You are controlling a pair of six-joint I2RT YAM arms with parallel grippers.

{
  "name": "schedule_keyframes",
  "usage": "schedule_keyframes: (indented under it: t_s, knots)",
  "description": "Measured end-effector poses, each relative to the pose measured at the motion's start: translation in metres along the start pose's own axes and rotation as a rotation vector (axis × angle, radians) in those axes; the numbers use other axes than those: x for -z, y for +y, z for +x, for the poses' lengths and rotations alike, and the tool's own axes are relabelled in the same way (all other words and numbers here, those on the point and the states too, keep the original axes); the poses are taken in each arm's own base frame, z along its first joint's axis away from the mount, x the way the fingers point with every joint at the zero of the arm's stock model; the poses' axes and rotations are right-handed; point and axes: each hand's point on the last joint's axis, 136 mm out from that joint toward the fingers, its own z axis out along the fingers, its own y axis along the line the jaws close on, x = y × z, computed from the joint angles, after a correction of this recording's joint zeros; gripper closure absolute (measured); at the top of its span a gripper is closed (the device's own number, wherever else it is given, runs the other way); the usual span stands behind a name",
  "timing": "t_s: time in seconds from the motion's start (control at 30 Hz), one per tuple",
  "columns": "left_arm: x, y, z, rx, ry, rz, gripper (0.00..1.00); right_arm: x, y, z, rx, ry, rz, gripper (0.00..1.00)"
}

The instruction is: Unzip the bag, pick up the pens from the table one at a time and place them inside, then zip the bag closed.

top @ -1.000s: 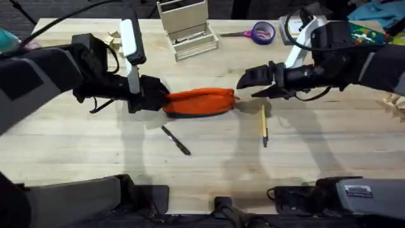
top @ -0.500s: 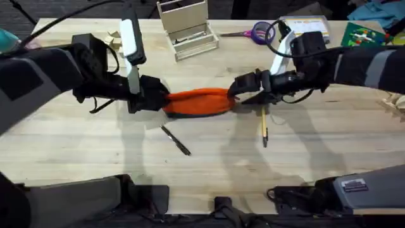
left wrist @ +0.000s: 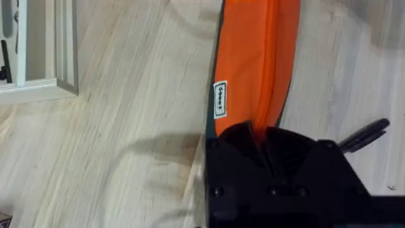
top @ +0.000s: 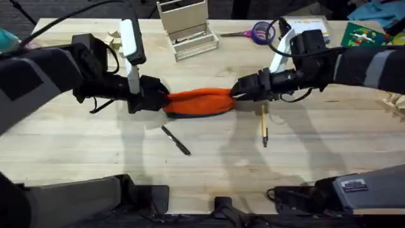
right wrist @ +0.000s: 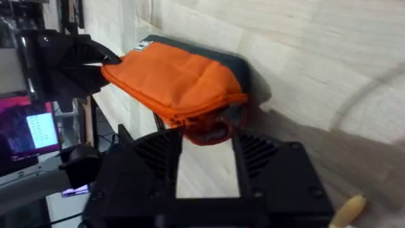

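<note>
The orange bag (top: pixel 199 101) lies across the middle of the table (top: pixel 316 158), zipper closed. My left gripper (top: pixel 166 99) is shut on its left end; in the left wrist view the fabric (left wrist: pixel 253 57) runs into the closed fingers of that gripper (left wrist: pixel 261 133). My right gripper (top: pixel 235 93) is at the bag's right end, narrowly open, with the small zipper tab (right wrist: pixel 209 131) between its fingertips. The black pen (top: pixel 176 140) lies in front of the bag. To the right lies the tan pen (top: pixel 264 125), close under the right arm.
A wooden desk organiser (top: pixel 186 28) stands at the back centre. Purple-handled scissors (top: pixel 258 31) lie beside it, with papers (top: pixel 307 25) and coloured items at the back right. Open tabletop stretches in front of the pens.
The right arm moved left to the bag's right end, and its jaws narrowed around the zipper tab. The left gripper, the bag and both pens stayed put.
</note>
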Motion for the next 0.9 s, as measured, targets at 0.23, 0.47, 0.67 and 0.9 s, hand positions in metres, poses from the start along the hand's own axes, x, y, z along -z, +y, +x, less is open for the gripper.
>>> schedule_keyframes:
  t_s: [0.23, 0.47, 0.67, 0.9]
  knots:
    - [0.0000, 0.0000, -0.0001, 0.000, -0.001, 0.000, 0.958, 0.0000, 0.0042, 0.0009, -0.013, 0.005, -0.024, 0.922]
    - [0.0000, -0.0001, -0.0001, 0.000, -0.001, 0.000, 0.958, -0.0001, 0.0066, 0.0012, -0.014, 0.008, -0.037, 0.967]
    - [0.0000, -0.0001, -0.0001, 0.000, -0.001, 0.000, 0.958, -0.0001, 0.0077, 0.0014, -0.014, 0.009, -0.043, 0.969]
    - [0.0000, -0.0001, -0.0001, 0.000, -0.001, 0.000, 0.958, 0.0004, 0.0086, 0.0024, -0.017, 0.012, -0.045, 0.969]
